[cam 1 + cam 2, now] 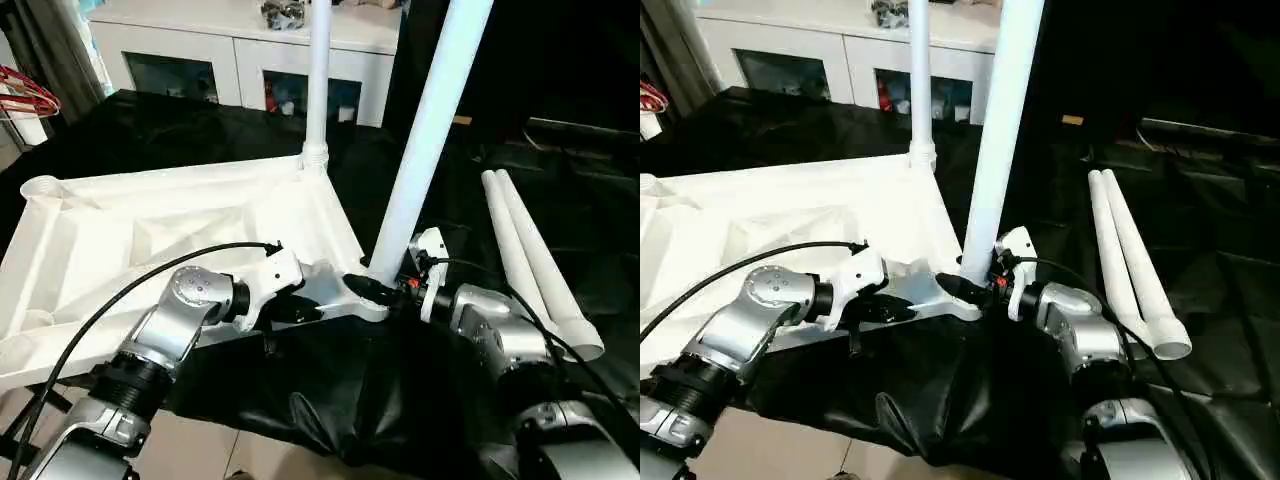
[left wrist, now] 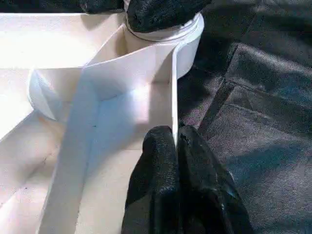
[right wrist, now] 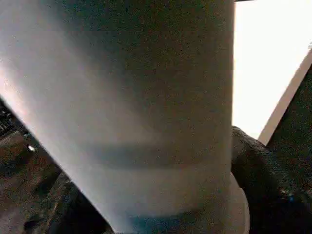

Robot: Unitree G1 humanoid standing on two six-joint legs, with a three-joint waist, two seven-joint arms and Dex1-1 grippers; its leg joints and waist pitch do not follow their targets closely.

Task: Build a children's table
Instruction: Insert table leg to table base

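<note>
On a black-draped surface lies the upturned white tabletop (image 1: 150,235). The left gripper (image 2: 176,141) pinches the tabletop's thin edge wall near a corner socket. The right gripper (image 1: 372,288) clasps the base of a leaning leg (image 1: 425,130) seated in that socket; two spare legs (image 1: 530,260) lie to the right.

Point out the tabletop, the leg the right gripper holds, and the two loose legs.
tabletop (image 1: 150,235), left eye view, ribbed underside.
held leg (image 1: 425,140), left eye view, mid-shaft.
loose legs (image 1: 535,265), left eye view, middle of the pair.
</note>
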